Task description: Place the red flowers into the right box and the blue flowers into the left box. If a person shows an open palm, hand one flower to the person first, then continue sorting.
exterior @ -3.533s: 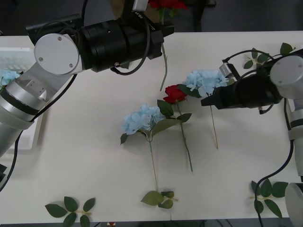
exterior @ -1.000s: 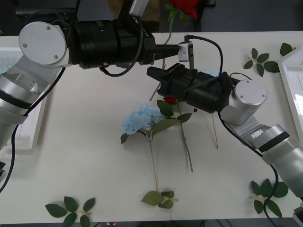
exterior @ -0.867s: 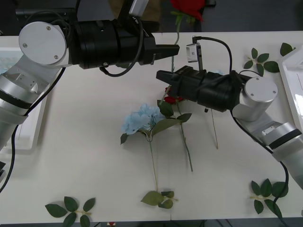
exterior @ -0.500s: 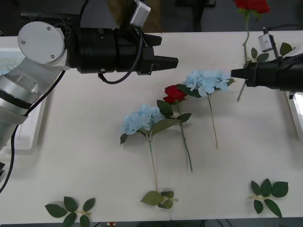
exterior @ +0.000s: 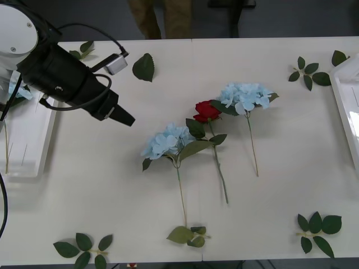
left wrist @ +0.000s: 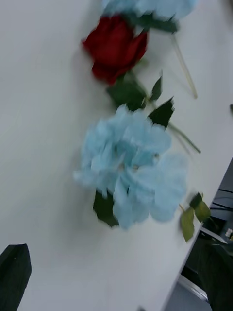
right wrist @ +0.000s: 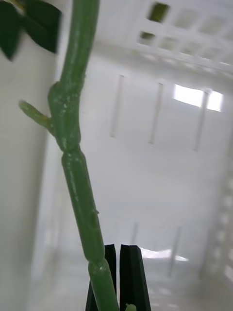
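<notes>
Right hand (right wrist: 115, 286): black fingers pinching a green rose stem (right wrist: 77, 160), held above the white right box (right wrist: 160, 160), whose slotted floor lies just beyond the stem.
Left hand (exterior: 124, 117): over the counter (exterior: 84, 196); two dark fingertips (left wrist: 13, 272) in the wrist view; fingers spread, holding nothing.
Ahead of the left hand: a blue hydrangea (exterior: 167, 140) nearest, then a red rose (exterior: 206, 110), then a second blue hydrangea (exterior: 244, 96).
Left box (exterior: 25, 140): behind the left hand, one blue bloom (exterior: 19, 91) at its rim.
Step in hand: likely dropping a red rose into the right box.
Next move: release the stem; the left hand is well set for the nearest hydrangea.
</notes>
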Motion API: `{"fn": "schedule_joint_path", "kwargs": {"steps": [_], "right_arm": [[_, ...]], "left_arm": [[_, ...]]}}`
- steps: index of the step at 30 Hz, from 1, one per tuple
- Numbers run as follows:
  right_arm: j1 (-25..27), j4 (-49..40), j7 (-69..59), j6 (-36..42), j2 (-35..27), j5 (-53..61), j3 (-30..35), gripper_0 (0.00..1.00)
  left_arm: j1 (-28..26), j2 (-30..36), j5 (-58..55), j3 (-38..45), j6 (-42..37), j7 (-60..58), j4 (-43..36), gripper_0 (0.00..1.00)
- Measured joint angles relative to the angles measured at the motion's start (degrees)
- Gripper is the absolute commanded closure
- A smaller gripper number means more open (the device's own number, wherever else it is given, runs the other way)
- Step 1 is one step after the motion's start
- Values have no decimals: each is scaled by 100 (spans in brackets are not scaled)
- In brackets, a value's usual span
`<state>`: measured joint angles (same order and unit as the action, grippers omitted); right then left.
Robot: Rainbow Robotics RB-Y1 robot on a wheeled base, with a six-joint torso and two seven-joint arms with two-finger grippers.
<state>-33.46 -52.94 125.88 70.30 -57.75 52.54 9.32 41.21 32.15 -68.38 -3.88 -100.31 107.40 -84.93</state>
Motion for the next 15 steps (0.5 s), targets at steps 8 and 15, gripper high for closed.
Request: {"fn": "schedule_joint_path", "kwargs": {"steps": [8, 15], "right_arm": [[-1, 430, -9, -892, -1, -1233, -357, 100], [-1, 436, -749, -1209, 5, -1423, -1275, 100]], "left_arm": [[13, -10, 879, 109, -909, -1889, -539, 0], [13, -14, 1159, -528, -917, -4729, -1145, 0]]}}
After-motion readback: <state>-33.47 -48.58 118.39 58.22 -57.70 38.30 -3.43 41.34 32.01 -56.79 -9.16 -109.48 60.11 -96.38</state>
